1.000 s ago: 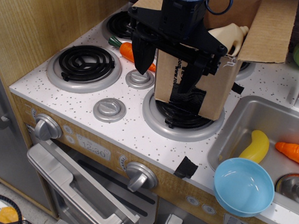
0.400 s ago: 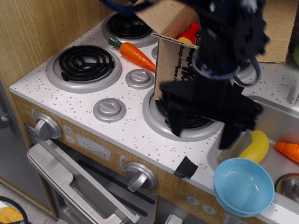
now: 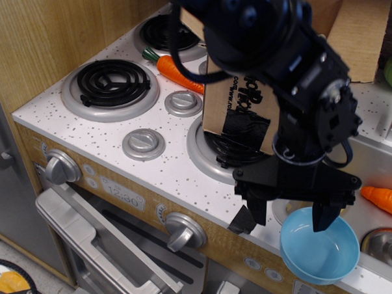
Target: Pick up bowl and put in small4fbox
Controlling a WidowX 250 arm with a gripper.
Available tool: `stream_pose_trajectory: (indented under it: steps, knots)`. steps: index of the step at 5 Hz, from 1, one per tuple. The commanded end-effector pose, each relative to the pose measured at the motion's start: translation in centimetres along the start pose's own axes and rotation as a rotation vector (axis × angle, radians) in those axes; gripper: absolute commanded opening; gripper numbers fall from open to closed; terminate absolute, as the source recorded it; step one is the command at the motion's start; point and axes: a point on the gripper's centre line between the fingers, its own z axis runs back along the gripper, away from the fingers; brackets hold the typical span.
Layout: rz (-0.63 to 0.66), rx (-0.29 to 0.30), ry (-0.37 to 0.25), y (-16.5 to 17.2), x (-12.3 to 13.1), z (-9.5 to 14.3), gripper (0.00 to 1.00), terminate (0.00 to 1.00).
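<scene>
While its two black fingers stand apart, the black claw (image 3: 291, 212) hangs right over the 11 o'clock rim of the round, glossy light blue plastic bowl (image 3: 320, 247), which sits on the counter's front edge beside the grey sink (image 3: 377, 169). At 12 o'clock the arm hides much of the brown cardboard box with flaps (image 3: 246, 110). Its black side lettering is cut off and unreadable.

Glossy plastic bowl (image 3: 321, 250), cardboard small4fbox (image 3: 240, 110)

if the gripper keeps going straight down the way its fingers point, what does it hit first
Most likely the bowl. The open gripper points down over the bowl's left rim, with one finger above its inside and the other just outside, over the counter edge. Depth is unclear from this single view.
</scene>
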Motion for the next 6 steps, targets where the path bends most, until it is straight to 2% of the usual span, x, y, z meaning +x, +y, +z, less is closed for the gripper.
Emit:
stream_pose_trajectory:
  steps: [1,3,4,5,6]
  knots:
    - [-0.022,0.002,-0.023,-0.8,-0.2,-0.9,1.0,0.0]
    - [-0.014,0.014,-0.033,-0.5,-1.1,-1.8,1.0,0.0]
    - [0.0,0.012,-0.037,-0.7,-1.2,-2.3,0.0,0.0]
    - [0.002,-0.004,-0.041,-0.7,-1.2,-2.8,0.0,0.0]
    - [0.019,0.005,-0.042,-0.9,-1.2,-1.6,0.0,0.0]
